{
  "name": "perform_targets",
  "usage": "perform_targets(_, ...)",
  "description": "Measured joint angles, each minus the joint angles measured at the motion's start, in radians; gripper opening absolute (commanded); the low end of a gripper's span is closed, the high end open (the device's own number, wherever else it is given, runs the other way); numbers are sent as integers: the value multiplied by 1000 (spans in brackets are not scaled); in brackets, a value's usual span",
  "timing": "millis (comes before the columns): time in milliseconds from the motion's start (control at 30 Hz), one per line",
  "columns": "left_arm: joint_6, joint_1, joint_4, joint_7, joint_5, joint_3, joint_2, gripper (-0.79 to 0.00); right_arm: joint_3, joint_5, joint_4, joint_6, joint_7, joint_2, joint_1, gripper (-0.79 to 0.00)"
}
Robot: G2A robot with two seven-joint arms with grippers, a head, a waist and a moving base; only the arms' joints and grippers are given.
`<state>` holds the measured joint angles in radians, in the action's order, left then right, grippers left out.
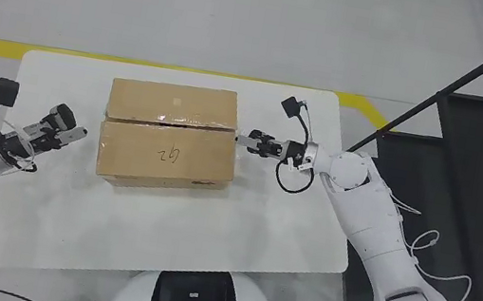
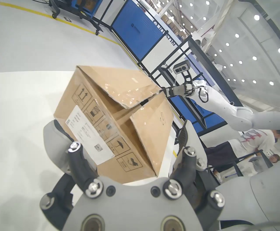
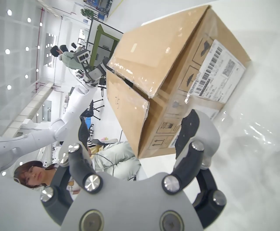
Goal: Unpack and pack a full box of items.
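A brown cardboard box point(image 1: 170, 136) stands in the middle of the white table point(image 1: 160, 233), its top flaps folded down with torn clear tape along a slightly gaping seam. My left gripper point(image 1: 71, 134) hovers open a short way off the box's left end, facing the labelled end wall of the box point(image 2: 122, 105). My right gripper point(image 1: 243, 139) is open at the right end, its tips close to the seam. From the left wrist view the right gripper point(image 2: 164, 90) sits at the far end of the seam. The right wrist view faces the box point(image 3: 157, 65) between open fingers point(image 3: 194, 122).
A black metal rack point(image 1: 474, 141) stands just off the table's right side. A yellow line point(image 1: 9, 46) runs on the floor behind the table. Bare table surface point(image 3: 251, 131) lies in front of the box and at both ends.
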<state>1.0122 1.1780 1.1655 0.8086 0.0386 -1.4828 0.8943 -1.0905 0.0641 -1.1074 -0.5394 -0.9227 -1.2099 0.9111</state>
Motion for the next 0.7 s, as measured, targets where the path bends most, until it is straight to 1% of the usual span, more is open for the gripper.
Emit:
perform_targets(133,0,25,51,-1,57,44,-51,0,33,16,26,-12,5,-11,-25,0)
perform_targets(167,0,32,62,-1,58,54,-68,0,40,18,31,-14,0,-12,-32,0)
perform_targets(267,0,40,70,-1,78,74,-106,0,46,5,28,-9,-8,-12,-40,0)
perform_targets(333,0,41,69,-1,88,78,-112,0,41,-2,15,-2,-7,-9,-35,0)
perform_targets(433,0,41,69,-1,86,78,-111,0,28,-13,-8,7,-2,-3,-21,0)
perform_targets(700,0,41,69,-1,86,78,-111,0,28,-13,-8,7,-2,-3,-21,0)
